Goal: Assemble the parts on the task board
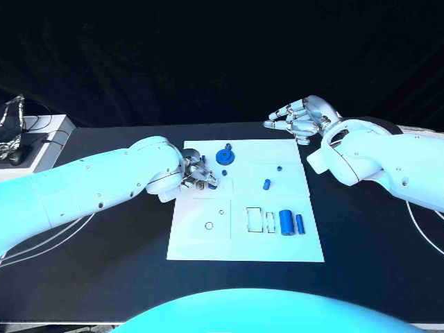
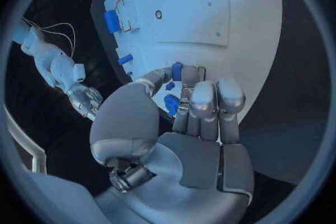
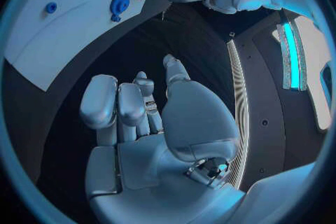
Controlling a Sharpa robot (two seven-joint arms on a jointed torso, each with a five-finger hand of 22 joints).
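Observation:
The white task board (image 1: pixel 244 239) lies mid-table. My left hand (image 1: pixel 195 172) hovers over its far-left part, thumb and a finger pinching a small blue part (image 2: pixel 176 71); the other fingers (image 2: pixel 210 98) curl beside it. More small blue pieces (image 2: pixel 171 103) lie under the fingers. A round blue gear-like part (image 1: pixel 225 156) stands at the board's far side, a short blue peg (image 1: pixel 266 184) near the middle, and two blue cylinders (image 1: pixel 292 223) beside white slots (image 1: pixel 254 219). My right hand (image 1: pixel 300 118) is raised beyond the board's far right corner, fingers nearly closed, holding nothing.
A grey box with tangled cables (image 1: pixel 12 139) sits at the table's far left. Thin cables (image 1: pixel 437 232) run along the table on both sides. A ring hole (image 1: pixel 209 225) marks the board's near left. Black table (image 1: pixel 112 263) surrounds the board.

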